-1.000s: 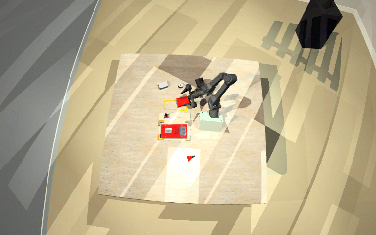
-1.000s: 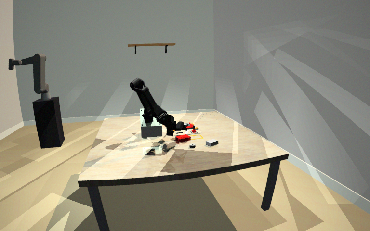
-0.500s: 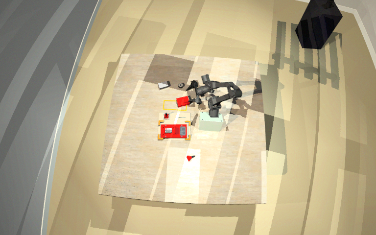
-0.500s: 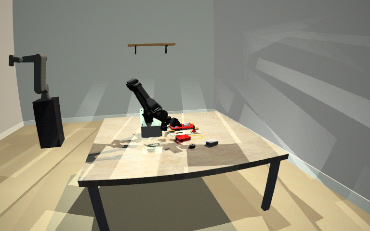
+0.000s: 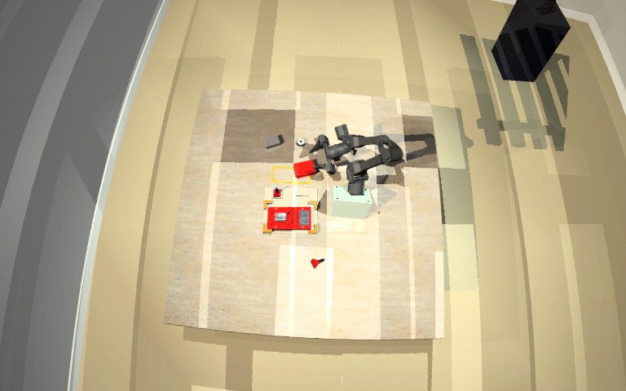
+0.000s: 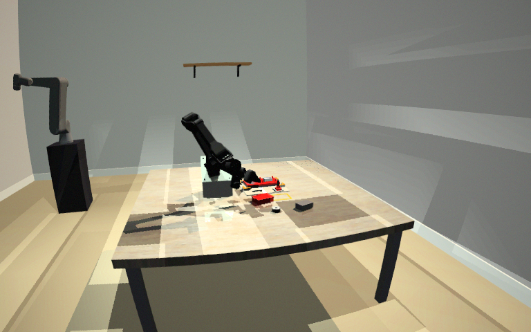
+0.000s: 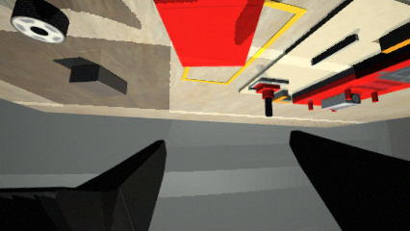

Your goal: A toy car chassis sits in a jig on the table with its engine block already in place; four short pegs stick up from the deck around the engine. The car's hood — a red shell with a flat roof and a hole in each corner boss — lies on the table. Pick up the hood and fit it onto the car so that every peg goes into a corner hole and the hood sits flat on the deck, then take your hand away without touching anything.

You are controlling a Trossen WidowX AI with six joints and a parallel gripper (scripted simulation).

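Observation:
The red hood point(image 5: 304, 168) point(image 6: 263, 198) point(image 7: 212, 34) lies on the table with a plain, smooth face up, overlapping the right part of the yellow outline point(image 5: 272, 174) point(image 7: 204, 82). Its corner holes are hidden. My gripper point(image 5: 317, 155) point(image 7: 228, 141) is open and empty, at the hood's right side in the top view; one finger is close to the hood's right edge, contact unclear. The red chassis point(image 5: 295, 226) point(image 7: 361, 88) sits in the jig with orange corners point(image 5: 267, 230). The grey engine block point(image 5: 279, 217) point(image 7: 341, 101) is on its deck, with short red pegs point(image 7: 310, 105) around it.
A grey block point(image 5: 272, 141) point(image 6: 303, 205) point(image 7: 98, 79) and a black-and-white wheel point(image 5: 300, 142) point(image 6: 275, 209) point(image 7: 39, 31) lie beyond the hood. A red piece with a black stem point(image 5: 276, 193) point(image 7: 268, 91) stands between outline and chassis. Another red piece point(image 5: 315, 262) lies below the jig in the top view.

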